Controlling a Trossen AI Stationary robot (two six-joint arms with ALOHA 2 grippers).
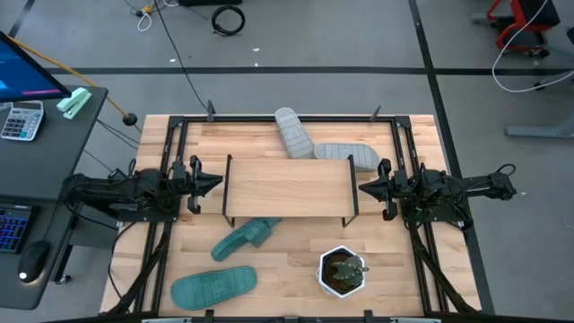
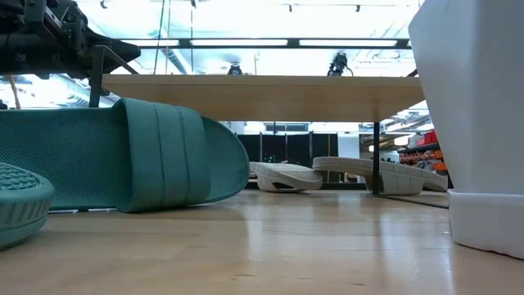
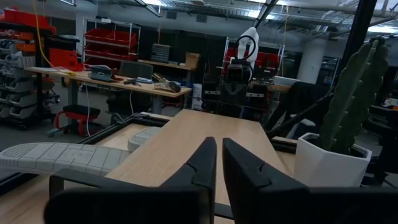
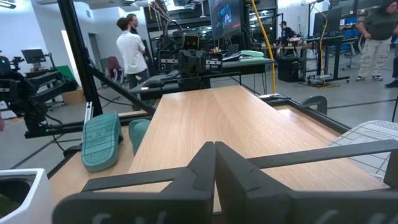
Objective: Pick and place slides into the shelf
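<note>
The shelf (image 1: pixel 287 188), a light wooden board on thin black legs, stands mid-table. Two light grey slides (image 1: pixel 293 132) (image 1: pixel 348 155) lie soles up on the table along its far side. Two teal slides (image 1: pixel 244 237) (image 1: pixel 213 286) lie on the table on its near left; the low view shows one of them (image 2: pixel 139 156) close up. My left gripper (image 1: pixel 218 181) hovers level at the shelf's left end, shut and empty. My right gripper (image 1: pixel 362 187) hovers level at the shelf's right end, also shut and empty.
A white pot with a cactus (image 1: pixel 342 272) stands near the front edge, right of the teal slides. Black frame rails (image 1: pixel 269 117) border the table. A dark desk (image 1: pixel 36 179) with a calculator stands off the left side. People (image 4: pixel 132 43) stand in the room beyond.
</note>
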